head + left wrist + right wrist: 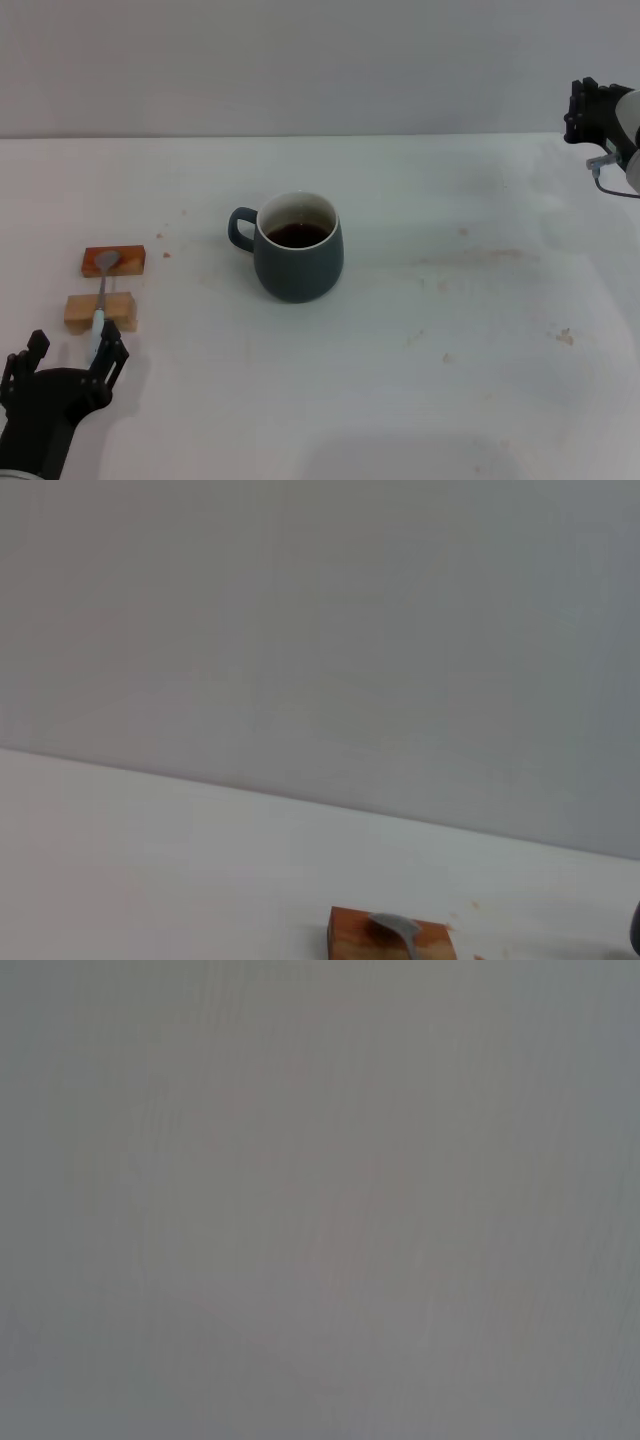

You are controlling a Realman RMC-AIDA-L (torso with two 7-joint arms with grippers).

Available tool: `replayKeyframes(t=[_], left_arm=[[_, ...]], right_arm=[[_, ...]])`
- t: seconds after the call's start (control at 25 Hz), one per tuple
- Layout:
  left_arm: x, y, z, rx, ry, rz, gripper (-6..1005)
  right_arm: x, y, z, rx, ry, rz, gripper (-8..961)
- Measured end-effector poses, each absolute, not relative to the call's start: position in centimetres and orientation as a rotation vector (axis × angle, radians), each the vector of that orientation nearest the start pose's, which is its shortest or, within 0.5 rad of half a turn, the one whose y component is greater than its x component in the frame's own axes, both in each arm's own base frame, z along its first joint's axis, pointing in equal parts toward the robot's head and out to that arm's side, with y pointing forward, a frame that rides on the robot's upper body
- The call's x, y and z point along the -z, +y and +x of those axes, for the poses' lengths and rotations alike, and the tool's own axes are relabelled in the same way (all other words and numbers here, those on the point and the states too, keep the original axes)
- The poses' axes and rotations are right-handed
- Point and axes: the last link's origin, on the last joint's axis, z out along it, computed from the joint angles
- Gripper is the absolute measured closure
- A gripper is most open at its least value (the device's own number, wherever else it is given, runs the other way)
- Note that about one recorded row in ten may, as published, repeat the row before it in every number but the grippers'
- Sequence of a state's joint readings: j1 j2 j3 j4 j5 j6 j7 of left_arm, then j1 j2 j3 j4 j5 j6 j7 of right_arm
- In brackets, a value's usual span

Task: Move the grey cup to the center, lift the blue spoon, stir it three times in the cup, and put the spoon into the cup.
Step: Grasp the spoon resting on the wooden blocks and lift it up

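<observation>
We find the grey cup (298,247) standing upright near the middle of the surface (450,330), its loop handle turned toward the robot's left and dark liquid inside. We judge the centring step done, or nearly so, and the spoon pickup to be the step in hand.

The blue spoon (101,295) lies well to the left of the cup, bridged across two small wooden blocks. Its metal bowl rests on the darker far block (113,261); its neck crosses the paler near block (100,311); its light blue handle overhangs the near block toward the robot. The long axis thus runs roughly away from the robot, with the handle end nearest.

The left hand (68,358) sits low at the near left corner, its fingers spread open, and the right-side fingertips (113,345) lie just beside or touching the tip of the handle; we cannot tell which. We see nothing gripped. The left wrist view shows only the far block and the spoon bowl (395,929) ahead.

The left arm is clearly the nearer one. The right hand (597,112) hangs raised at the far right edge, well apart from both items; we cannot tell its finger state.

The coming move depends on the handle tip lying between the open fingers, in line with the spoon axis.
</observation>
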State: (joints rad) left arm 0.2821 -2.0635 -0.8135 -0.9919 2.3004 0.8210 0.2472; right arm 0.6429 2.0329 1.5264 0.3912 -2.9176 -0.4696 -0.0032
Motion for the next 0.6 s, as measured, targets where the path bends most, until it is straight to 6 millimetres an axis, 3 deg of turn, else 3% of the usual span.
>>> replayKeyframes(t=[0.6], left_arm=[[7.4,18.5,-32.5,0.593,-0.835,-1.472,173]], right_arm=[[-0.1,43.6,28.2,-0.302,0.484,-1.747,886]])
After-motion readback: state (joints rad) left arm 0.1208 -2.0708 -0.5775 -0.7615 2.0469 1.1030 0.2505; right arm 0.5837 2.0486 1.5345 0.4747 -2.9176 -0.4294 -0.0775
